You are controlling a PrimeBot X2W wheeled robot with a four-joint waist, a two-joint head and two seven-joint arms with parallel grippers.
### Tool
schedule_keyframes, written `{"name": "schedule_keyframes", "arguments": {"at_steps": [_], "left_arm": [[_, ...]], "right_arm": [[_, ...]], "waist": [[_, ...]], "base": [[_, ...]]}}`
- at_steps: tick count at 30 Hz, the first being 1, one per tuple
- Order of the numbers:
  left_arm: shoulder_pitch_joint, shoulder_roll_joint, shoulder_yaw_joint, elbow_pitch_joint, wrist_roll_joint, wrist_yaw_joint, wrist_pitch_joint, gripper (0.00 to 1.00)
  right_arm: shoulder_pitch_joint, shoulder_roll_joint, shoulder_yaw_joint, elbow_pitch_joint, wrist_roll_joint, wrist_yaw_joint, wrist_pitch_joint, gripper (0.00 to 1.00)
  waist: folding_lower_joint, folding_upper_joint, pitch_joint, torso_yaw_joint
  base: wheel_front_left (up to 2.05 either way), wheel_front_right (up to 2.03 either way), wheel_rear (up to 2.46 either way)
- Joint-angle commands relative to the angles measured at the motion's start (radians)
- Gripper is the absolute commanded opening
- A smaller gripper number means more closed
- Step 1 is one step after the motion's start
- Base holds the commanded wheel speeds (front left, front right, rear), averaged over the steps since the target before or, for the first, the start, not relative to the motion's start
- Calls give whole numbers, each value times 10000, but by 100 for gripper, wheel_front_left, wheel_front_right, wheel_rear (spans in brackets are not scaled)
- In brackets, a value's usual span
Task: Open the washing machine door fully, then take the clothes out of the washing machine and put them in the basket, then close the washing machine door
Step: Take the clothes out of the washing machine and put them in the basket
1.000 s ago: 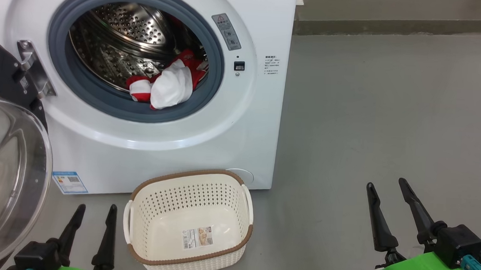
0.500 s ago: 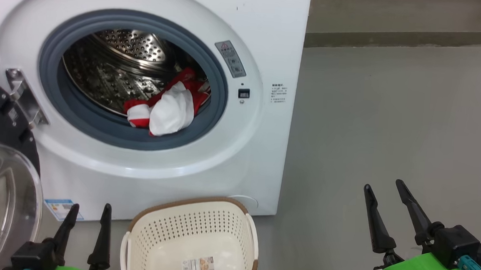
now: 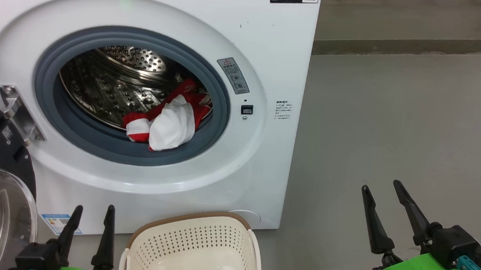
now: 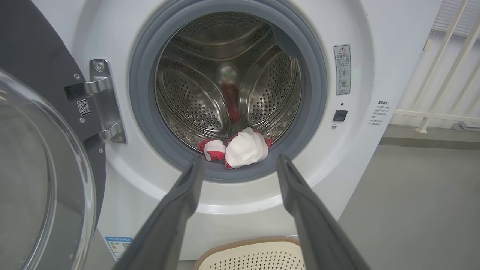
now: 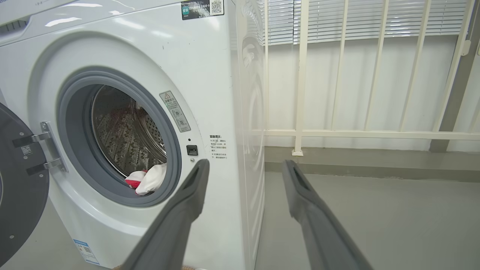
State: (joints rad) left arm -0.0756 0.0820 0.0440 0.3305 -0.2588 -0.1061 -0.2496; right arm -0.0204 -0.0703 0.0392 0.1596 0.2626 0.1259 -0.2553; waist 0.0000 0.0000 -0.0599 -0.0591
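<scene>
The soft red-and-white clothes (image 3: 166,122) lie bunched, longest side to side, on the front lower lip of the big white washing machine (image 3: 271,49), dead ahead of the wide-spread, empty left tool (image 3: 95,208), nearer than the equally wide, empty right tool (image 3: 381,186).

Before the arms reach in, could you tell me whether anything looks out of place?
Nothing is damaged or spilled; only the red and white fabric clothes slump partly onto the grey rubber ring.
</scene>
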Motion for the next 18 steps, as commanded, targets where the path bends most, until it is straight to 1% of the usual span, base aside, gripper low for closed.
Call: {"name": "schedule_keyframes", "arguments": {"at_steps": [1,18], "left_arm": [[-149,140,373,-198,92,-25,-122,100],[-203,84,493,-199,211,-84,-122,100]], "right_arm": [[-201,-155,201,-263,175,48,-65,100],[-193,-201,240,-274,252,48,-65,100]], "waist": [[0,0,-6,3],[0,0,-16,39]], "base": [[0,0,0],[0,0,0]]}}
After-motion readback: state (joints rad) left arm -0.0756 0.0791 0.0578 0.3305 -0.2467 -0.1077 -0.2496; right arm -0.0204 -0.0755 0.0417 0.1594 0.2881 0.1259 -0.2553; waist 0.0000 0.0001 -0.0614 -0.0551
